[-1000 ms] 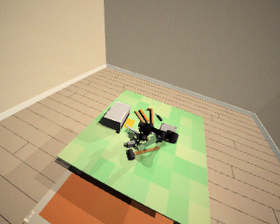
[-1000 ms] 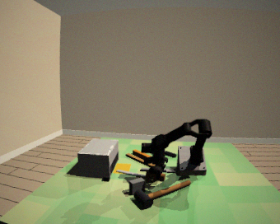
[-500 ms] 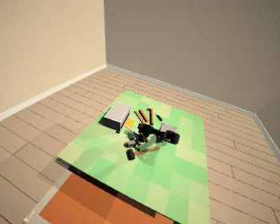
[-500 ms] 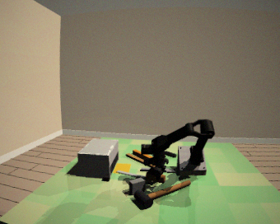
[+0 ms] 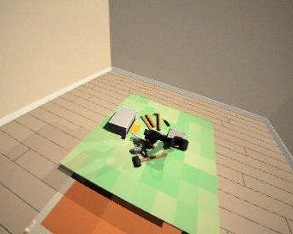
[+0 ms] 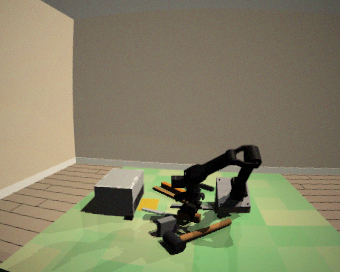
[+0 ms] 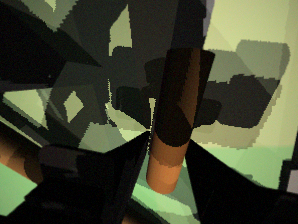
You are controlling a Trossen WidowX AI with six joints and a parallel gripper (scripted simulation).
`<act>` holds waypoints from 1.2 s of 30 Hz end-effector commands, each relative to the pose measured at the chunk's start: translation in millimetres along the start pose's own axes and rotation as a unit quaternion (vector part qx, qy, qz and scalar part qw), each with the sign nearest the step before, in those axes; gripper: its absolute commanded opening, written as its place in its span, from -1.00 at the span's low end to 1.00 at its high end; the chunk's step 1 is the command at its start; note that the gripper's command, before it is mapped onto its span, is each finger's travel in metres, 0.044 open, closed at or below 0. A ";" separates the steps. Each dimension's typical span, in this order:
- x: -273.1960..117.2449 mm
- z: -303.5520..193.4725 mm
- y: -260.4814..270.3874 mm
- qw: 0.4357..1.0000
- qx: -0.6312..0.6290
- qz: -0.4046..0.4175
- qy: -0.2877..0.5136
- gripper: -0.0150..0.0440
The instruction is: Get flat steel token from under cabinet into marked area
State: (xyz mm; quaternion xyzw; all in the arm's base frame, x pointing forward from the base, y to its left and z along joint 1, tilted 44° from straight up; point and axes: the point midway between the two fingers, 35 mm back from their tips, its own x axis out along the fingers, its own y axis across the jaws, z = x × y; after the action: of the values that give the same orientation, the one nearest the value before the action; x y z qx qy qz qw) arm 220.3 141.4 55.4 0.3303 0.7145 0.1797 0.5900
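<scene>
Exterior view, read left to right, clock positions taken about the yellow marked area: the grey cabinet [image 5: 123,117] [image 6: 120,181] stands at nine to ten o'clock. The marked area [image 5: 135,128] [image 6: 149,204] shows no token; we cannot see the steel token in any view and judge it probably under the cabinet. A thin pale rod [image 5: 135,135] [image 6: 156,211] lies at about five o'clock, near the area. A grey block [image 5: 137,150] [image 6: 165,226] and the mallet [image 5: 137,161] [image 6: 176,241] follow, also near five. At about four, the gripper [image 5: 152,146] [image 6: 194,217] [image 7: 167,138] is low and partly open, an orange cylindrical handle [image 7: 164,172] between its fingers, gripped by both. We judge the step to be moving the held retrieving tool, drawn back a little from the cabinet. Next: keep the fingers closed on the tool while moving it; when releasing, open wider and lift clear.
</scene>
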 end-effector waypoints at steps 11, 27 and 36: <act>0.7 1.2 -0.1 1.000 -0.002 0.003 -0.002 0.42; 1.8 0.2 0.7 1.000 -0.004 0.002 -0.005 0.02; 1.8 0.2 0.7 1.000 -0.004 0.002 -0.005 -0.31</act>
State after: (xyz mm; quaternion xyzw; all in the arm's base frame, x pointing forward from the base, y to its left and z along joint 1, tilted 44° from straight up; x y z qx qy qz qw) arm 220.2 143.0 54.2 0.3312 0.7105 0.1815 0.5937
